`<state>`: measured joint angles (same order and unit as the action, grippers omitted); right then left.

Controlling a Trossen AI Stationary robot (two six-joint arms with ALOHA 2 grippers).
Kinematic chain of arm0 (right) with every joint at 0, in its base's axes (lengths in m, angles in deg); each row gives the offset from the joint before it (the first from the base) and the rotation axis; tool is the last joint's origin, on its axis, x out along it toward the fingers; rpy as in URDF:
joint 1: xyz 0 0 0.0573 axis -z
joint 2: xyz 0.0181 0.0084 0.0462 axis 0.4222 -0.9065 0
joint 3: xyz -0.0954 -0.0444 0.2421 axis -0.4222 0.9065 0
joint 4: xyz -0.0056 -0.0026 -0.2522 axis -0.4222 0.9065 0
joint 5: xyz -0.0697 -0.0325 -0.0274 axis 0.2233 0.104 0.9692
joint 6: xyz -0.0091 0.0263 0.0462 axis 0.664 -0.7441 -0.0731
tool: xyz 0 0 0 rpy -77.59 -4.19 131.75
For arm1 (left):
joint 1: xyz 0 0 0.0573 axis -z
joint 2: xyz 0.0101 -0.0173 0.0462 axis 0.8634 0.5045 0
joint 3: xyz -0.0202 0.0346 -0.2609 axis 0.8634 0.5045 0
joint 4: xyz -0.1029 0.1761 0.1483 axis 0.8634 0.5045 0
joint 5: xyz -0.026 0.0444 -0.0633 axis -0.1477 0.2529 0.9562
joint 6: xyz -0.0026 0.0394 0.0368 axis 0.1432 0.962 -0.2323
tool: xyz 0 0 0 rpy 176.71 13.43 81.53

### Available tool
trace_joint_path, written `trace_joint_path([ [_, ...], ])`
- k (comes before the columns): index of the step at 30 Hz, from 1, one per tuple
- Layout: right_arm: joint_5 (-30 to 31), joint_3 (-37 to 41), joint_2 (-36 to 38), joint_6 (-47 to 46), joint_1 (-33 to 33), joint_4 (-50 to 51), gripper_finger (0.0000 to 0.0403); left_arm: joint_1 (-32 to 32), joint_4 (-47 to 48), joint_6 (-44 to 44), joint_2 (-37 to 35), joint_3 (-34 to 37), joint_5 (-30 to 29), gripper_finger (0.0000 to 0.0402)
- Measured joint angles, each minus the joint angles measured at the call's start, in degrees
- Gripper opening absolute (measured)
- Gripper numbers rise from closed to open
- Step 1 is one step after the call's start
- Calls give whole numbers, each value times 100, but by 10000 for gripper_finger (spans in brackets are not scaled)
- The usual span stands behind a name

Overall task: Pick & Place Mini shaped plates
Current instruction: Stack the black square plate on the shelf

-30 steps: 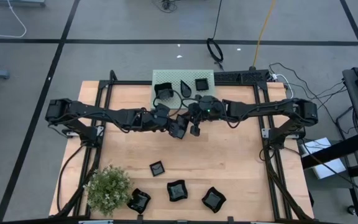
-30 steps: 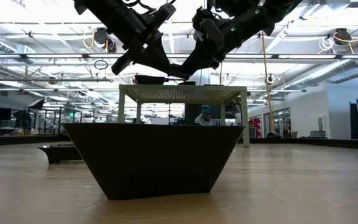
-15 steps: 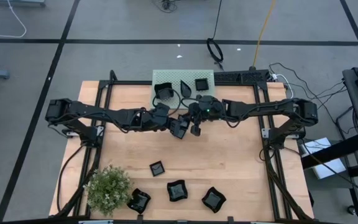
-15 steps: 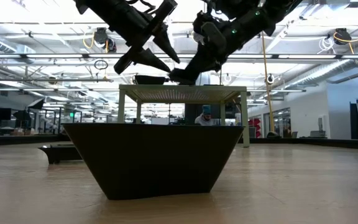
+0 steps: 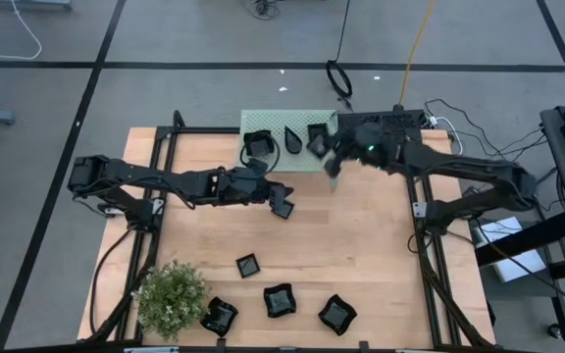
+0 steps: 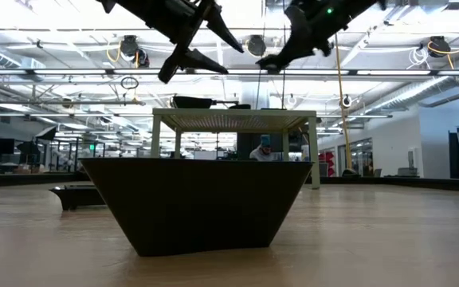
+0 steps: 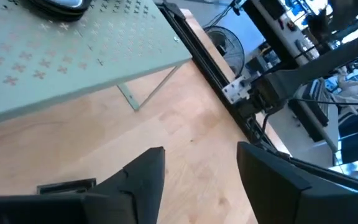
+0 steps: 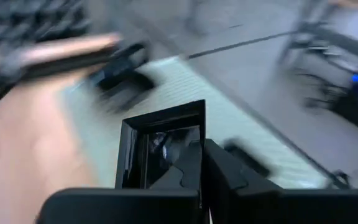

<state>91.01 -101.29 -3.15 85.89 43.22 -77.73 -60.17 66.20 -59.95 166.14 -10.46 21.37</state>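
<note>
My right gripper (image 8: pixel 201 163) is shut on a small square black plate (image 8: pixel 160 146) and carries it in the air by the right end of the mint-green stand (image 5: pixel 287 132). In the low view this gripper (image 6: pixel 281 57) is above the stand top (image 6: pixel 233 119). My left gripper (image 5: pixel 281 206) hangs open and empty over the table in front of the stand, its fingers (image 7: pixel 145 180) wide apart. Three black plates lie on the stand: a wavy one (image 5: pixel 258 145), a teardrop (image 5: pixel 292 140) and a square (image 5: pixel 314 132). Several more plates (image 5: pixel 280 300) rest flat near the table's near edge. My right gripper pinches the square plate by one side of its rim (image 8: pixel 190 148) between its two fingers (image 8: pixel 229 177). The plate is lifted clear of stand and table and juts out past the fingertips, tilted.
A green bushy plant (image 5: pixel 170 294) stands at the near left corner. One plate (image 6: pixel 194 203) close to the low camera fills the foreground there. Wood with one small square plate on it lies between the stand and the near row of plates. Cables lie on the floor beyond the far edge.
My left gripper has opened and let go of the square plate, which both grippers held a second ago. My right gripper, still shut on it, has carried it up and toward the table's far right, to the stand's right end.
</note>
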Motion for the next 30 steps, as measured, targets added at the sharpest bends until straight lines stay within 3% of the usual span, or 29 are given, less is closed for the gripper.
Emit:
trace_joint_path([
  [4,40,0,116,-748,591,18,0,-75,-99,-2,-43,-3,9,197],
  [8,-721,2,-90,-1424,1050,66,0,-165,-135,-2,-27,2,145,189],
  [11,-932,2,-314,-1755,1215,-123,0,-244,-149,-2,-33,2,347,184],
  [19,-663,2,-901,-2450,1371,-639,0,-446,-105,112,-136,12,876,182],
  [30,-455,6,-1132,-3209,1345,-707,0,-765,-113,1117,-985,-13,879,182],
])
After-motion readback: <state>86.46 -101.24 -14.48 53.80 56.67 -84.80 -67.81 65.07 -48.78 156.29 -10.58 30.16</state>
